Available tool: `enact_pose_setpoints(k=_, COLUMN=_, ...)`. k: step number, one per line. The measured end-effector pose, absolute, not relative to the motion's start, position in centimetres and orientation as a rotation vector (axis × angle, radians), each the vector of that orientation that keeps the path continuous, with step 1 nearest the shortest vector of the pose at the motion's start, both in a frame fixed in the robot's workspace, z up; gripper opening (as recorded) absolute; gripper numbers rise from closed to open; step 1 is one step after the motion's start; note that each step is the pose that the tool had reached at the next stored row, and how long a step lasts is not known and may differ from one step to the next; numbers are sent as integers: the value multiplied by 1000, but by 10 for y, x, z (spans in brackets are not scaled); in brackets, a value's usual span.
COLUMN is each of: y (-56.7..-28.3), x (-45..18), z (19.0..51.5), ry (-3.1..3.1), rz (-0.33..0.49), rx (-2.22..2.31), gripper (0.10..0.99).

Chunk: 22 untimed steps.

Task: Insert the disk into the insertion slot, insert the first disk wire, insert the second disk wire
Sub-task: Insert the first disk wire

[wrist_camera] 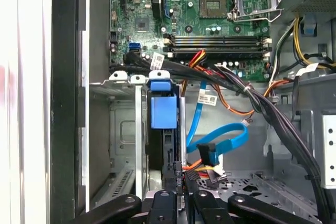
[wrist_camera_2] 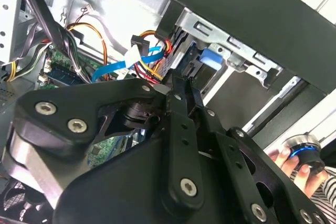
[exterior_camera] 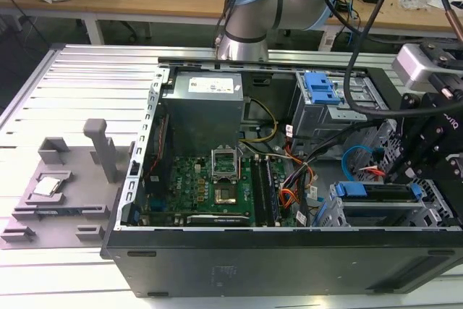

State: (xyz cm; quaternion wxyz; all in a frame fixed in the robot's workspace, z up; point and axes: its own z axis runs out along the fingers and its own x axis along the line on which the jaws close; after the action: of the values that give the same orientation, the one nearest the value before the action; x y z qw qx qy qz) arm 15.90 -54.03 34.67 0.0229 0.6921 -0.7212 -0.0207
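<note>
At the exterior view's left, a grey plastic fixture (exterior_camera: 65, 186) lies on the ribbed metal table (exterior_camera: 43, 92). Beside it stands an open black computer case (exterior_camera: 275, 265). Toward the right, the silver disk in its blue carrier (exterior_camera: 380, 195) sits inside the low silver perforated drive cage (exterior_camera: 383, 216). The black hand (exterior_camera: 394, 173) is just above it; it is nearly closed.

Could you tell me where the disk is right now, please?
The disk sits in the insertion slot at the exterior view's lower right, inside the open case, close to the blue cable.
</note>
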Motion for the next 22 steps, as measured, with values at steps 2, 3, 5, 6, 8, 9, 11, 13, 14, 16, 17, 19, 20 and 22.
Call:
enact_pose_setpoints(k=2, y=-542, x=160, z=345, ry=-2233, rz=-64, rx=2143, gripper=180)
enact_pose_setpoints(k=3, y=-543, x=160, z=345, ry=-2233, rz=-64, rx=2143, gripper=180)
enact_pose_setpoints(k=5, y=-544, x=161, z=344, ry=-2233, rz=-64, rx=2143, gripper=180)
enact_pose_setpoints(k=6, y=-544, x=161, z=342, ry=-2233, rz=-64, rx=2143, gripper=180)
enact_pose_setpoints(k=8, y=-545, x=162, z=341, ry=-2233, rz=-63, rx=2143, gripper=180)
enact_pose_setpoints(k=9, y=-545, x=162, z=340, ry=-2233, rz=-63, rx=2143, gripper=180)
enact_pose_setpoints(k=11, y=-545, x=163, z=340, ry=-2233, rz=-64, rx=2143, gripper=180)
enact_pose_setpoints(k=13, y=-545, x=164, z=339, ry=-2233, rz=-64, rx=2143, gripper=180)
enact_pose_setpoints(k=14, y=-545, x=165, z=338, ry=-2233, rz=-64, rx=2143, gripper=180)
enact_pose_setpoints(k=16, y=-546, x=165, z=338, ry=-2233, rz=-63, rx=2143, gripper=180)
enact_pose_setpoints(k=17, y=-546, x=166, z=338, ry=-2233, rz=-63, rx=2143, gripper=180)
enact_pose_setpoints(k=19, y=-546, x=166, z=337, ry=-2234, rz=-66, rx=2143, gripper=180)
enact_pose_setpoints(k=20, y=-546, x=166, z=337, ry=-2236, rz=-70, rx=2146, gripper=180)
enact_pose_setpoints(k=22, y=-545, x=166, z=337, ry=-2237, rz=-73, rx=2147, gripper=180)
